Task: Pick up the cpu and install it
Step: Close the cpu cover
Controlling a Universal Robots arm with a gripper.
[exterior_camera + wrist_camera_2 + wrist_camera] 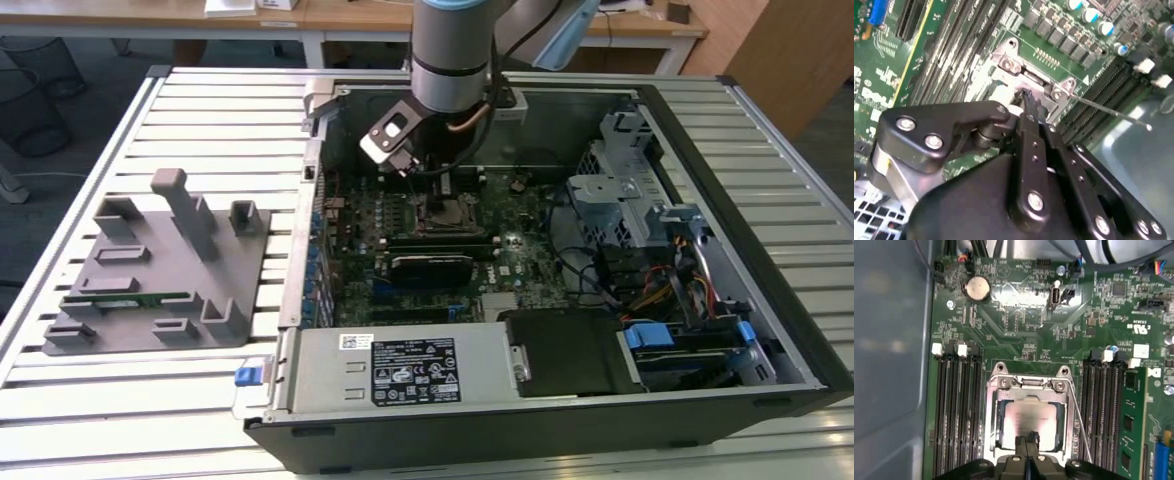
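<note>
The cpu [1026, 421], a shiny silver square, lies flat inside the metal socket frame [999, 390] on the green motherboard [1019, 325]. My gripper [1027, 441] is shut, its thin black fingertips pressed together right over the cpu's edge; I cannot tell whether they touch it. In the second wrist view the gripper [1026, 99] points down at the socket frame's hinge [1029, 80]. The exterior view has the gripper [424, 185] low inside the open computer case, just above the socket [447, 212]. A thin metal lever [1077, 420] runs along one side of the socket.
Black memory slots [956, 410] flank the socket on both sides. Case walls [315, 200], a drive cage [614, 190] and cable bundles [654, 290] surround the board. On the exterior view's left stands a grey fixture [160, 270] holding a green memory stick [127, 298].
</note>
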